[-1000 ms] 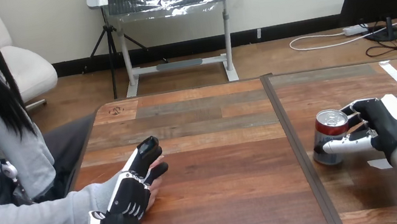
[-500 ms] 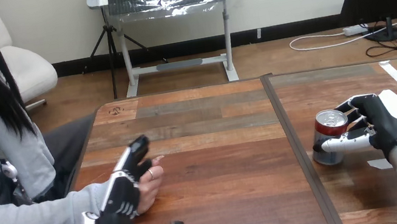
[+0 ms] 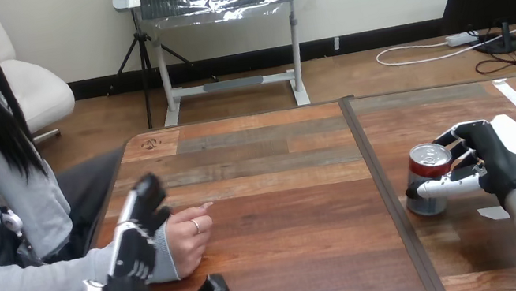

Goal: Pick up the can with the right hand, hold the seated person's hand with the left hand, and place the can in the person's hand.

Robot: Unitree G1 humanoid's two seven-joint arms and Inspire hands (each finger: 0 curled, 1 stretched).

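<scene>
- Fingers and thumb of my right hand curl round the can, which stands on the table at the frame's right, not yet lifted.
- My left hand, lower left, has straight fingers and grips nothing. It stands by the person's hand; whether they touch, I cannot tell.
- Step in hand, as I judge it: the grasp on the can.
- Next: lift the can clear and draw my open left hand away from that hand.
</scene>
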